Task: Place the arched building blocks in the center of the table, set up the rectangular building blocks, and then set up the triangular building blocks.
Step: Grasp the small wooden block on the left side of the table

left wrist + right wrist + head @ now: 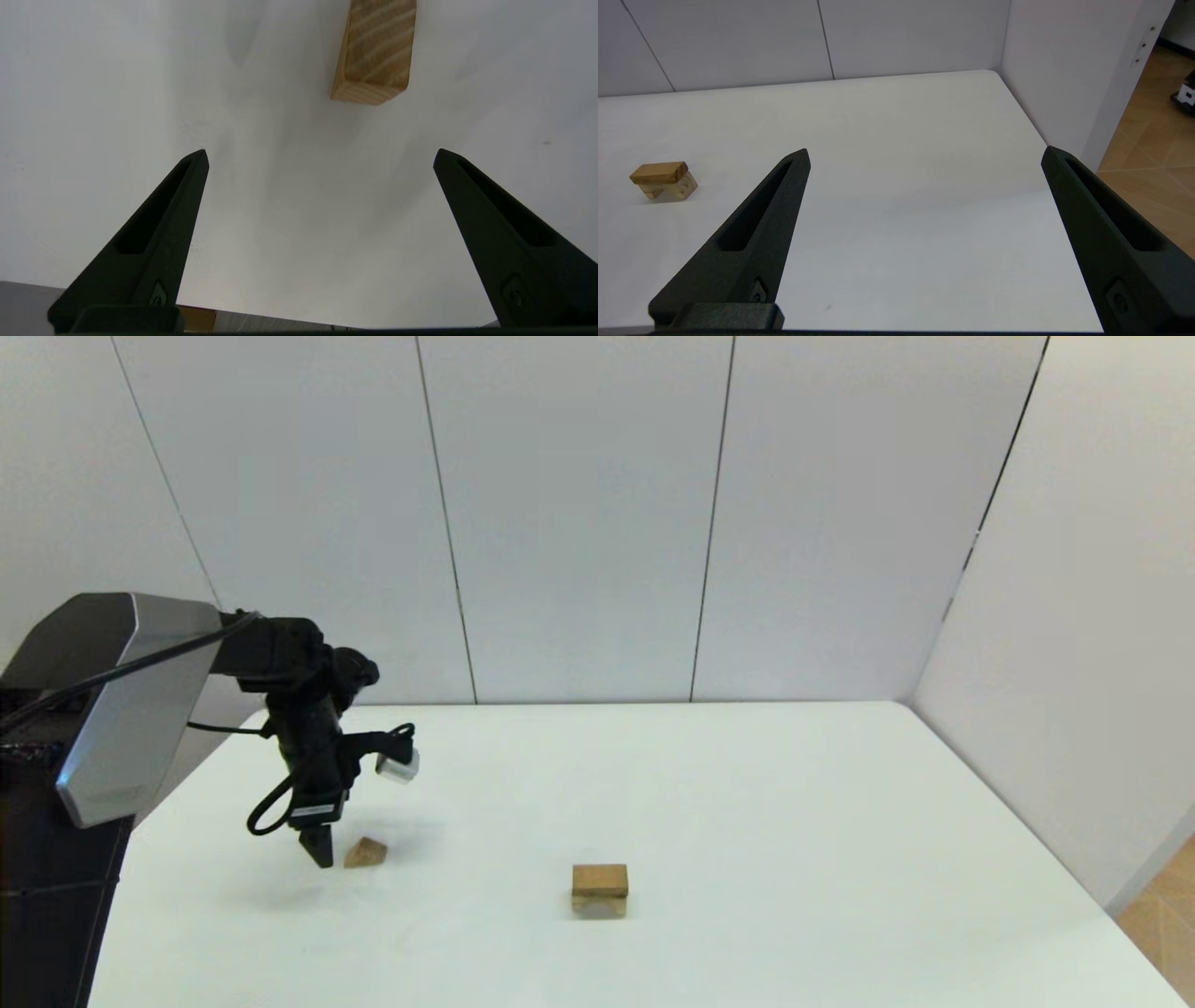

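The pale arched block (599,904) stands near the middle of the white table (747,803), and the darker rectangular slab (600,879) lies flat on top of it; both also show in the right wrist view, the arched block (672,189) under the slab (658,172). The small triangular wedge (365,851) lies at the left of the table. My left gripper (319,854) points down just left of the wedge, close to the tabletop. It is open, and the wedge (375,53) sits beyond its fingertips, not between them. My right gripper (924,156) is open and holds nothing.
White wall panels close off the back and the right side of the table. The table's right edge drops to a wooden floor (1153,149). The left arm's grey link (121,700) stands over the table's left edge.
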Motion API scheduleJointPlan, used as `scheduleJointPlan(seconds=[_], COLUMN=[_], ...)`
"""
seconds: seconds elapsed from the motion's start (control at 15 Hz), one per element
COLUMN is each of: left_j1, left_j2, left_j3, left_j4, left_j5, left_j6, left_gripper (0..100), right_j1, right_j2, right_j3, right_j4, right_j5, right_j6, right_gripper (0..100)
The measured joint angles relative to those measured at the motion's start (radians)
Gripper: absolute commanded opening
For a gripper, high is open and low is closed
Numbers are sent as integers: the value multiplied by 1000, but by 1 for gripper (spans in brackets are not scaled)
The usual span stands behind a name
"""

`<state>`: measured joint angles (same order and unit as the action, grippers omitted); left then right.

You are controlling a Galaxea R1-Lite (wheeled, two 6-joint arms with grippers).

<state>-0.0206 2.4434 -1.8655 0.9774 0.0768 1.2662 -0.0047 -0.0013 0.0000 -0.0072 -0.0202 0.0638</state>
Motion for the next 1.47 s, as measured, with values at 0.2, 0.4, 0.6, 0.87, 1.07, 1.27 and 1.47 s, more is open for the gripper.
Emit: scheduleJointPlan(seconds=[0.2,0.4,0.6,0.87,1.07,1.27,1.47], left_j1=[-21,-41,-56,-59,-61,-60,-61], left_j2=[18,37,54,67,71,72,73], left_j3=[-7,-9,-16,-36,-41,-45,-46], left_j4=[0,1,4,35,36,36,51], left_j5=[-2,-4,-6,-11,-14,-14,-15], left_j6=[-2,-3,-6,-6,-6,-6,-6], left_gripper=[100,100,100,100,0,0,0], right_j1=[0,0,0,0,0,0,0], right_j2=[0,0,0,0,0,0,0], right_j3=[0,0,0,0,0,0,0], right_j4=[0,0,0,0,0,0,0], right_j5=[0,0,0,0,0,0,0], right_j6=[0,0,0,0,0,0,0], right_gripper=[100,100,100,100,100,100,100])
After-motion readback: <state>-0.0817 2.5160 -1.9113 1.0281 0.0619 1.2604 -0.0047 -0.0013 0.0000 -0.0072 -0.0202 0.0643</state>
